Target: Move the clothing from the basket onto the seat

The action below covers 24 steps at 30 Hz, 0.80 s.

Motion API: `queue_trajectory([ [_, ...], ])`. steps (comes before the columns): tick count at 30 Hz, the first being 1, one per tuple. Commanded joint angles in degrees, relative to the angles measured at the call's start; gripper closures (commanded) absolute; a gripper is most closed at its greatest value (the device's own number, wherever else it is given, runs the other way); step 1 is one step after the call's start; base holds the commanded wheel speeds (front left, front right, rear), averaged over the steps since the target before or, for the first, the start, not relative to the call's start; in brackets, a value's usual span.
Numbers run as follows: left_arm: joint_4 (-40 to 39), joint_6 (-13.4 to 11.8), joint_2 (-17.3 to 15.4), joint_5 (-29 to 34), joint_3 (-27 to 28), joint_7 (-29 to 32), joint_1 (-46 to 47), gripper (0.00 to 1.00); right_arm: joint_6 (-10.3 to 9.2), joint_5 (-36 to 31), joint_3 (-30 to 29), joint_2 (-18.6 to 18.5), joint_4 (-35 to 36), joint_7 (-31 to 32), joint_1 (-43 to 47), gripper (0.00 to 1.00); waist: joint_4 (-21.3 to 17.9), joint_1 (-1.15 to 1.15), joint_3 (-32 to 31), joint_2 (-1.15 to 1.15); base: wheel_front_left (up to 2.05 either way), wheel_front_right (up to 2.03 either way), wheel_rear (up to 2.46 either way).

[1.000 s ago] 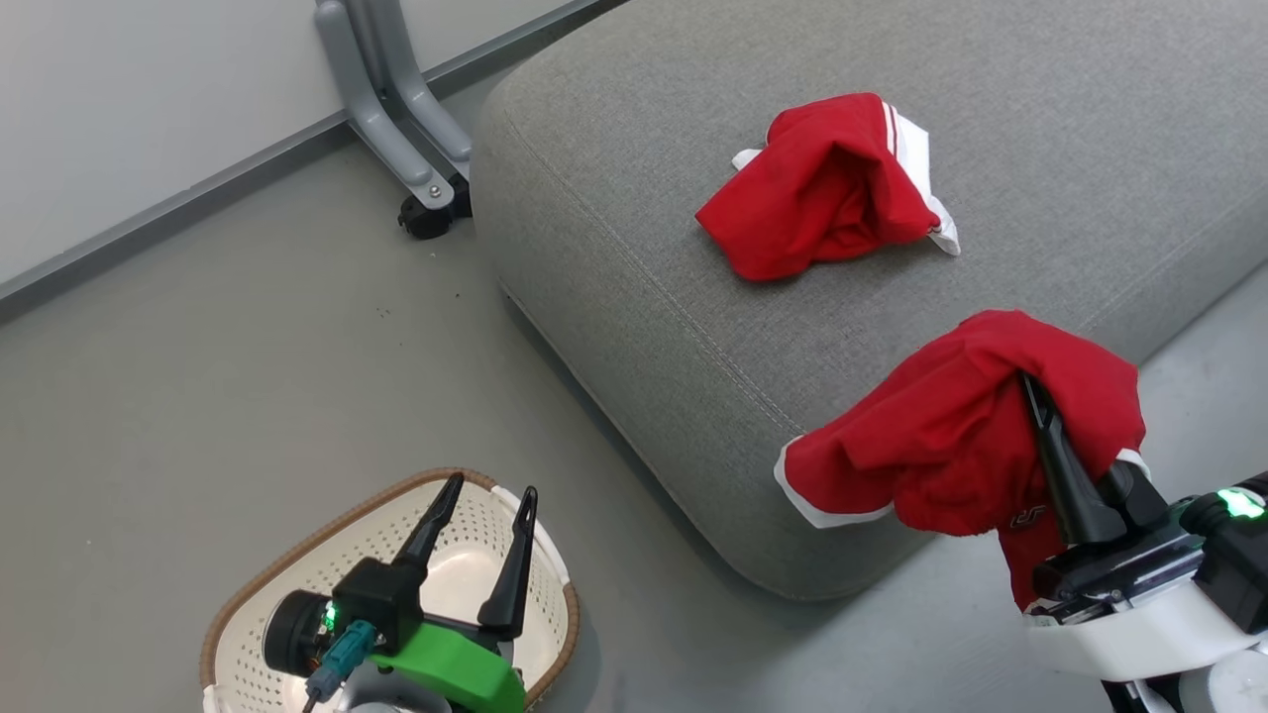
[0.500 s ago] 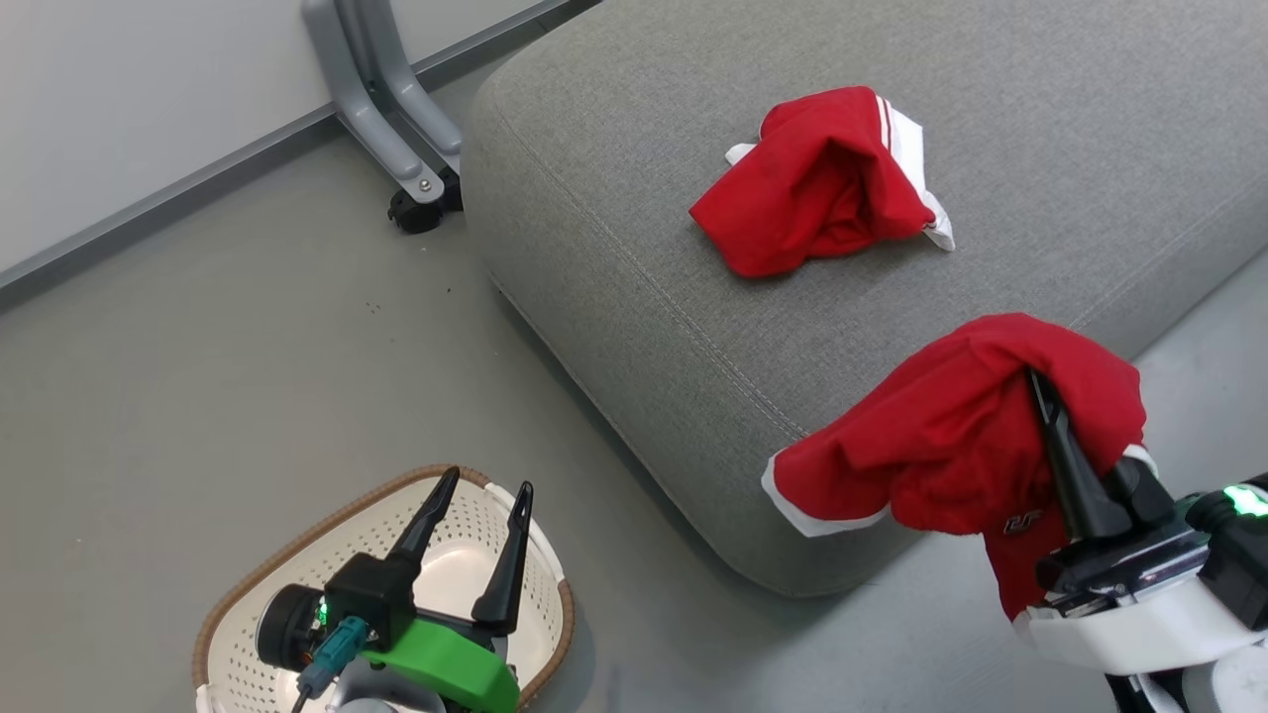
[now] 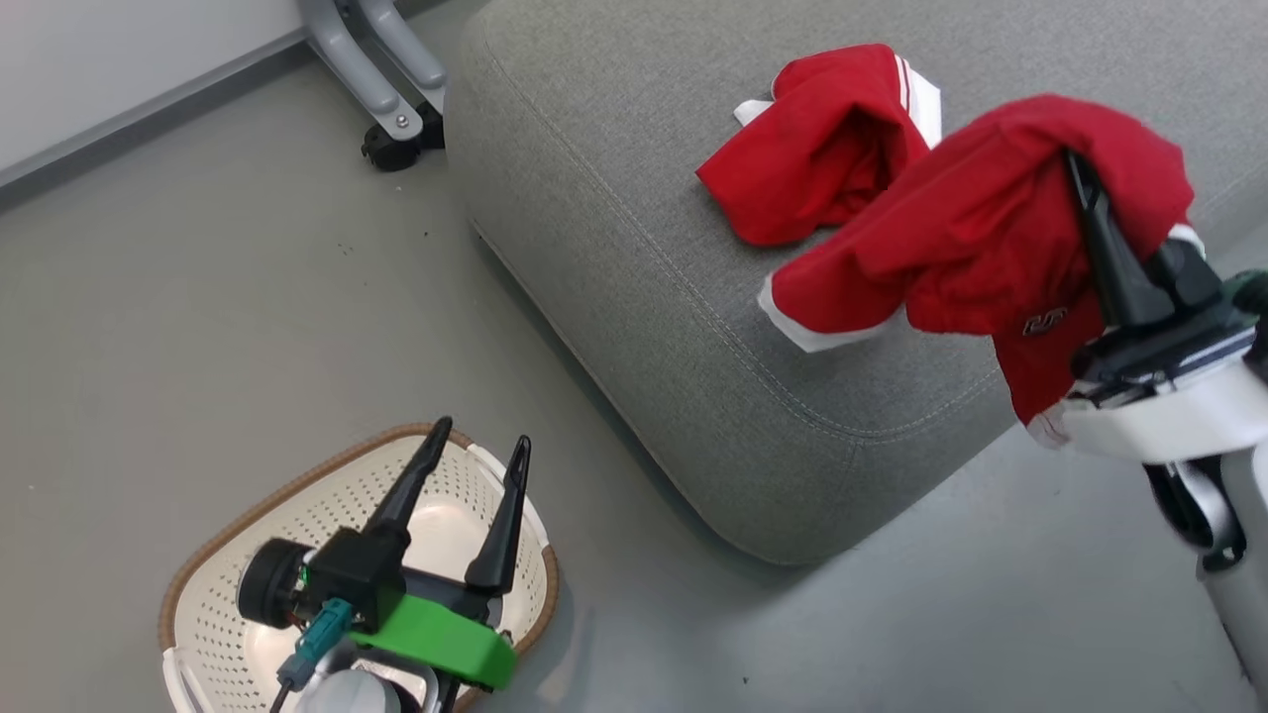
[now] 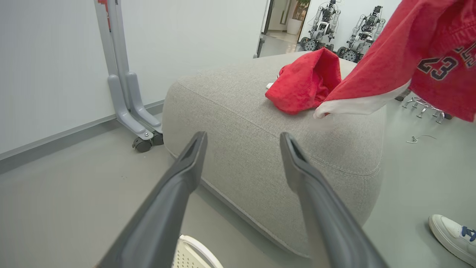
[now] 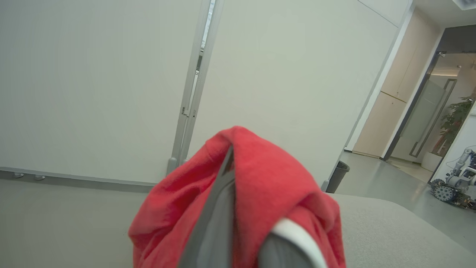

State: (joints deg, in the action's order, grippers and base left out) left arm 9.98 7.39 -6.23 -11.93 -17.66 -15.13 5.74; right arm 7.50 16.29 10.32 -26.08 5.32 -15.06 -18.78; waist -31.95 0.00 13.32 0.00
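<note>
One red garment with white stripe trim lies crumpled on the grey seat. My right gripper is shut on a second red garment with a white hem. It hangs above the seat's near corner, right beside the lying one. The cloth drapes over the fingers. My left gripper stands open above the cream basket on the floor, holding nothing.
A grey metal stand foot with a caster sits by the wall, left of the seat. A person's white shoe is on the floor past the seat's corner. Other robots stand far behind. A black bin stands by the wall.
My right gripper has risen and carried its red garment over the seat's near corner, up beside the lying garment. The head camera has shifted. The left gripper stays over the basket.
</note>
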Motion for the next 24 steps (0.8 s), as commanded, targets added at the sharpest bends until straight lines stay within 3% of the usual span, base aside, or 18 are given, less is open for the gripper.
queue_trajectory([
  [1, -1.06, 0.13, -0.28, 0.53, 0.56, 0.01, 1.41, 0.00, -0.02, 0.69, 0.82, -0.51, -1.29, -0.17, -2.98, 1.00, 0.06, 0.00, 2.05, 0.00, 0.00, 0.00, 0.00],
  [16, -5.18, 0.13, -3.29, 2.78, -1.79, 0.01, 7.49, 0.00, -0.03, 3.77, 0.36, -4.33, -14.50, -0.17, -25.92, 1.00, 5.17, 0.00, 11.59, 0.00, 0.00, 0.00, 0.00],
  [24, -5.61, 0.14, -4.53, 3.58, -2.42, 0.01, 10.22, 0.00, -0.04, 4.94, -4.67, -5.36, -21.85, -0.17, -34.52, 1.00, 7.53, 0.00, 16.60, 0.00, 0.00, 0.00, 0.00],
])
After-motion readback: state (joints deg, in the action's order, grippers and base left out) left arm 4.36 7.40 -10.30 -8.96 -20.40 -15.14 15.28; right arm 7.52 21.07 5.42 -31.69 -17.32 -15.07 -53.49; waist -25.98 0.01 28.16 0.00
